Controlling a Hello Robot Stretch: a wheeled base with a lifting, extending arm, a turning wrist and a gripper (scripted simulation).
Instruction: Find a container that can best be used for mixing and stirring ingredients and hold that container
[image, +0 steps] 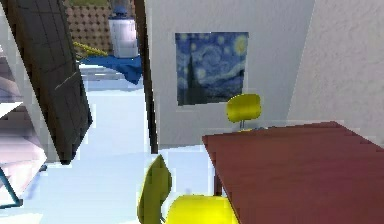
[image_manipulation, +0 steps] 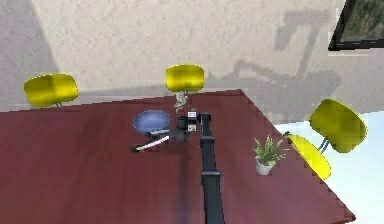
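Note:
A shallow blue-grey bowl (image_manipulation: 152, 122) rests on the dark red table (image_manipulation: 90, 170) in the arm side view. The arm (image_manipulation: 211, 175) reaches up across the tabletop from the bottom edge. My gripper (image_manipulation: 160, 141) sits just right of and below the bowl, its thin fingers (image_manipulation: 150, 146) pointing left along the bowl's near rim. With the bowl resting on the table right at the gripper, I cannot tell whether it holds anything, nor whether it touches the bowl.
Yellow chairs (image_manipulation: 50, 90) (image_manipulation: 185, 76) (image_manipulation: 332, 128) ring the table. A small potted plant (image_manipulation: 266, 155) and a small brownish object (image_manipulation: 181, 100) stand on it. In the forward view are the table's corner (image: 300, 165), two yellow chairs (image: 243, 108) (image: 185, 205), a blue swirling painting (image: 212, 68) and a dark doorframe (image: 150, 90).

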